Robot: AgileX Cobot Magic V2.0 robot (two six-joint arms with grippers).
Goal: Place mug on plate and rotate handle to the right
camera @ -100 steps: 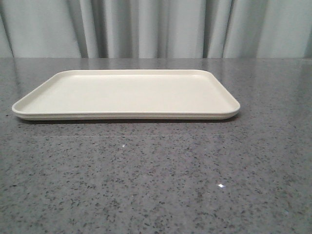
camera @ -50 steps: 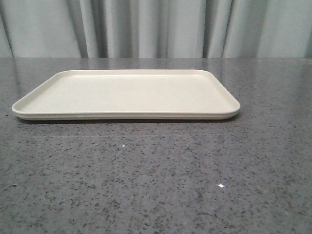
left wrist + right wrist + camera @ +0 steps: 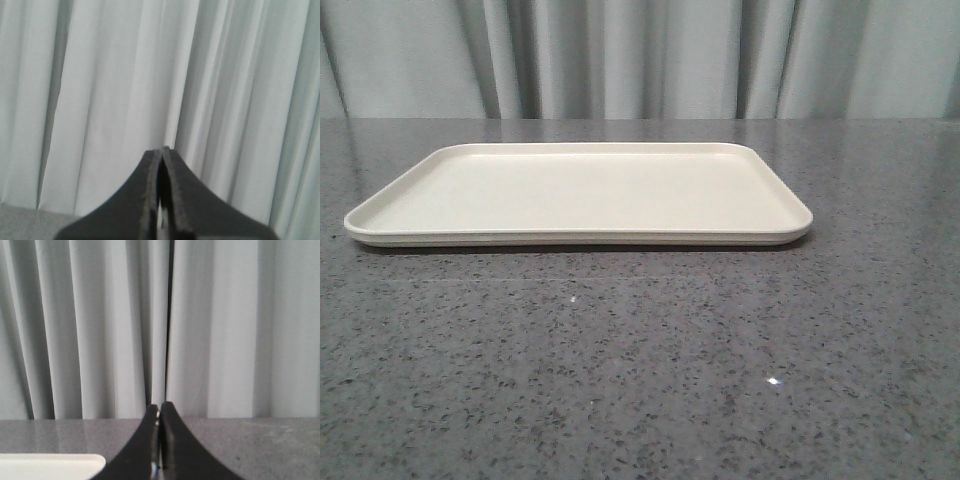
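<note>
A large, flat, cream-coloured rectangular plate (image 3: 580,190) with rounded corners and a low raised rim lies bare across the middle of the front view on a speckled grey stone table (image 3: 640,370), before pale pleated curtains (image 3: 640,55). The black left gripper (image 3: 161,152) has its fingers pressed together on nothing, facing the curtains. The black right gripper (image 3: 159,407) is likewise closed and empty, with a plate corner (image 3: 50,466) at the lower left of its wrist view.

Grey speckled stone counter (image 3: 640,380), glossy, small light glints. Pale grey-white pleated curtain (image 3: 640,55) across whole back.
</note>
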